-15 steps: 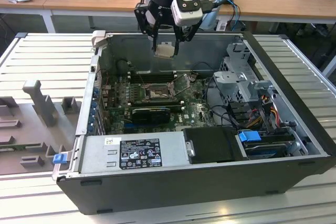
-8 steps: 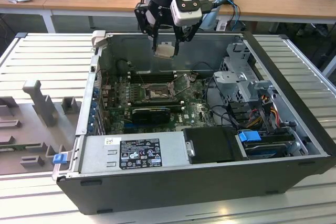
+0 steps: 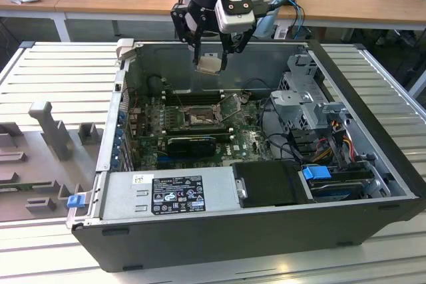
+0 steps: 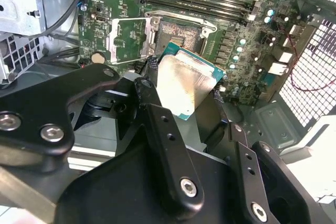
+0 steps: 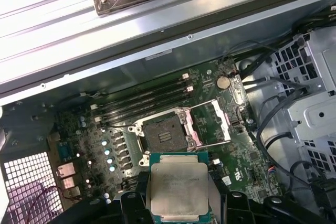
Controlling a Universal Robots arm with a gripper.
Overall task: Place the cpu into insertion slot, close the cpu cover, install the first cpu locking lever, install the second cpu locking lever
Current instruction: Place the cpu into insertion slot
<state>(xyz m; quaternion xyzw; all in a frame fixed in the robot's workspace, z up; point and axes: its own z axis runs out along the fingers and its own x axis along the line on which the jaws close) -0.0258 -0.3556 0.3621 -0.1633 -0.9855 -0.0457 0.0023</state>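
Exterior view: the end effector (image 3: 212,56) hangs over the open computer case (image 3: 266,231), pinching the cpu (image 3: 209,64). The cpu is square, so it has no long axis. It is held slightly tilted in the air, well apart from the board. The insertion slot (image 3: 198,119) lies below, uncovered. The cpu cover (image 3: 232,105) stands open on the slot's side toward the exterior view's right. Memory slots (image 3: 193,96) run just behind the slot and a black expansion card (image 3: 192,143) lies just in front. A power supply (image 3: 170,194) sits along the near wall, and a drive cage (image 3: 306,98) is at the exterior view's right. The case sits on the slatted bench (image 3: 60,64).

Second wrist view: the cpu (image 4: 184,85) is clamped on two opposite edges by the black fingers (image 4: 155,108), with a green rim showing round the pale metal top. The slot (image 4: 181,34) is beyond it, bare. The cover (image 4: 128,38) is folded out beside the slot, and the board is visible through its cut-out.

First wrist view: the cpu (image 5: 177,187) has its metal top toward the camera, its edges roughly parallel to the slot's. The slot (image 5: 165,132) is apart from it and open, with nothing between them. The cover (image 5: 212,121) is just beside the slot, a coin cell (image 5: 223,82) is near the cover, and cables (image 5: 273,124) run past the cage.
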